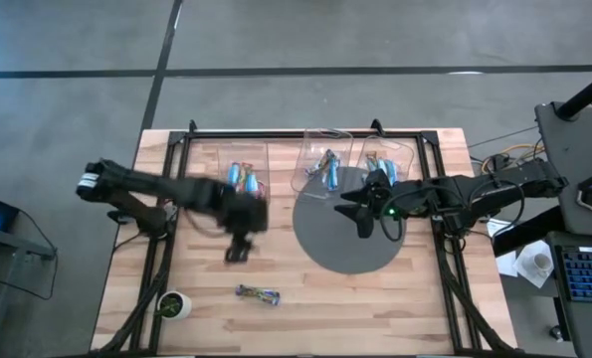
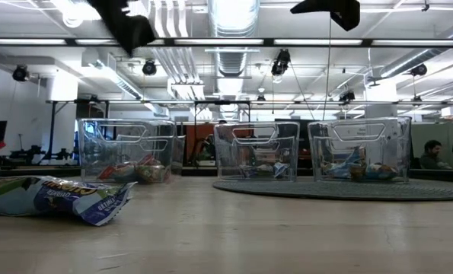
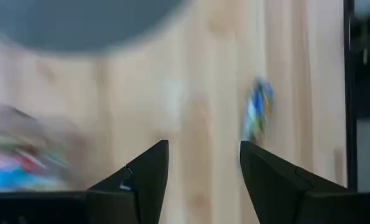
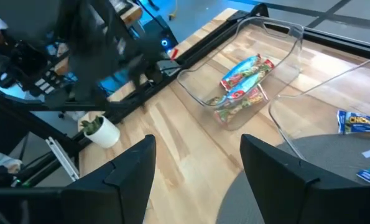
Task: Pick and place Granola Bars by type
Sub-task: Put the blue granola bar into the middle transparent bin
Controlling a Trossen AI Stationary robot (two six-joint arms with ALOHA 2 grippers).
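Note:
One multicoloured granola bar [image 1: 258, 292] lies flat on the wood near the table's front edge; it also shows in the left wrist view [image 3: 258, 117] and the low view [image 2: 59, 199]. More bars lie in three clear bins along the far side: left [image 1: 244, 177], middle [image 1: 325, 164] and right [image 1: 385, 164]. My left gripper [image 1: 238, 251] hangs open and empty above the wood, between the left bin and the loose bar, and is blurred. My right gripper [image 1: 352, 214] stands open and empty over the grey round mat [image 1: 350, 249].
A small potted plant [image 1: 174, 304] stands at the near left corner. Black rails [image 1: 156, 259] run along the table's left and right sides. Bare wood lies between the bins and the front edge. The left bin of red and blue bars [image 4: 244, 81] shows ahead of my right gripper.

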